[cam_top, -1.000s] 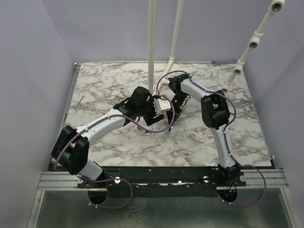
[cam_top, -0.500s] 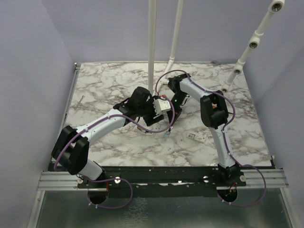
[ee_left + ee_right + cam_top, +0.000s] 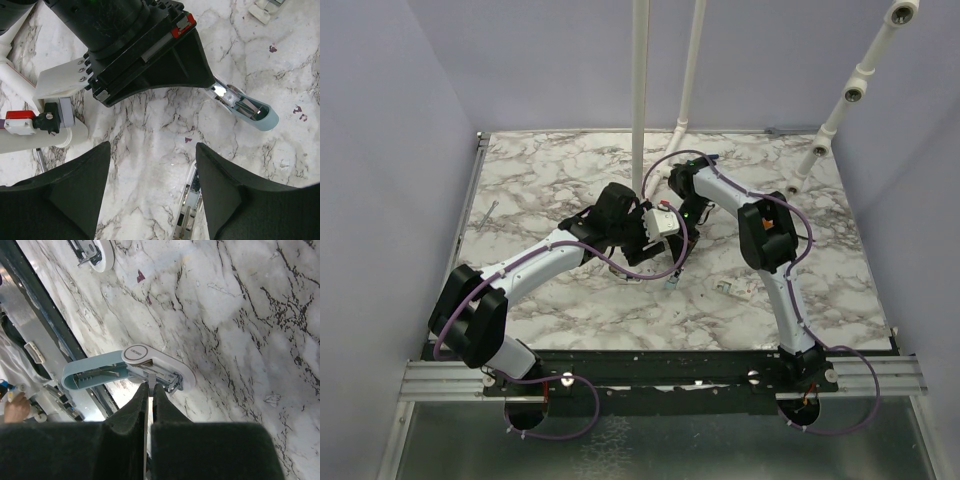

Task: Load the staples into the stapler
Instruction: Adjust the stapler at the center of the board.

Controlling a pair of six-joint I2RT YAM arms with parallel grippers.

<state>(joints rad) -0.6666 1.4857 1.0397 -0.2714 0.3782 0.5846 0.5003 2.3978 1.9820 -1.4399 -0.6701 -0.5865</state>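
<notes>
**Stapler.** The stapler sits left of centre in the right wrist view. It is opened out, with the pale blue-green arm to the left, the white arm to the right, and the metal inner parts exposed at the right end. In the left wrist view, the stapler's blue-green end and bright metal channel show at centre right. They project from under the black body of the other arm's claw. Whether it rests on the counter or is lifted cannot be told.

**Right claw.** The right claw is at bottom centre of its own view. Its fingers are pinched nearly together on a thin silvery strip seen edge-on. The strip's tip meets the stapler's white arm just beside the metal parts. Whether this strip is staples cannot be told.

**Left claw.** The left claw stands wide, with its two dark fingers at the lower corners of the frame. Nothing is gripped between them. A narrow white and metal piece lies on the marble below, close to the right-hand finger.

**Surroundings.** A white part with metal fittings lies on the counter at the upper left of the right wrist view, well apart from the stapler. In the overhead view, both arms meet near the middle of the counter.
</notes>
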